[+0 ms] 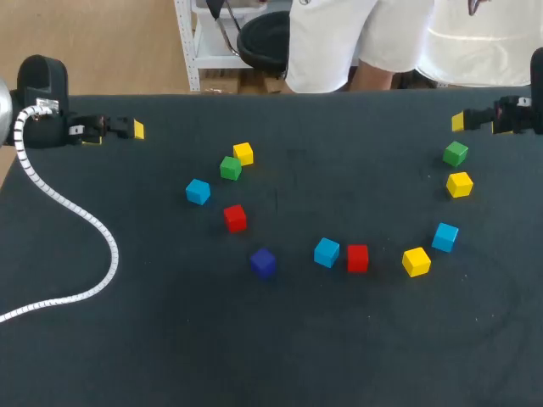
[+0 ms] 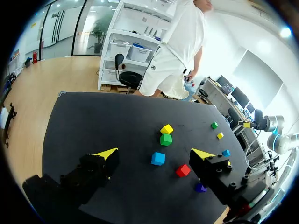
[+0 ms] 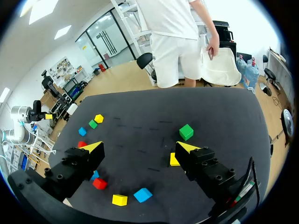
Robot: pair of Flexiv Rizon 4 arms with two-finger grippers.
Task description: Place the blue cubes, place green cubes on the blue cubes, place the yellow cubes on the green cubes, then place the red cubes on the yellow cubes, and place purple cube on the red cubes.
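Nearest me: the white hose [image 1: 113, 254] off my left arm, looping over the near-left of the table [image 1: 170, 356], then the purple cube [image 1: 263, 262] near-centre. Nothing is stacked and all cubes lie loose, so I judge we're on step one: the blues.

There are three:
- The left blue cube [image 1: 198, 192] sits left of centre, with a green cube [image 1: 230, 168] and a yellow cube [image 1: 243, 153] close together to its far-right.
- The middle blue cube [image 1: 327, 252] is near-centre, with a red cube [image 1: 357, 257] just beside it on the right.
- The right blue cube [image 1: 445, 236] is further right.

The left end effector [image 2: 155, 153] hangs over the far-left corner, released, nothing in it. The right end effector [image 3: 140, 147] is over the far-right corner, same (fingers wide, empty).

Doing it well:
- The left arm takes the left blue, the right arm the right blue.
- The cubes sit rotated, so I'd match wrist yaw first, then drop straight down with fingers square on two opposite faces.
- For the middle blue, close along near-far so no finger wedges against the red.
- Set the blues flush on bare table; a crooked base will likely tip later layers.
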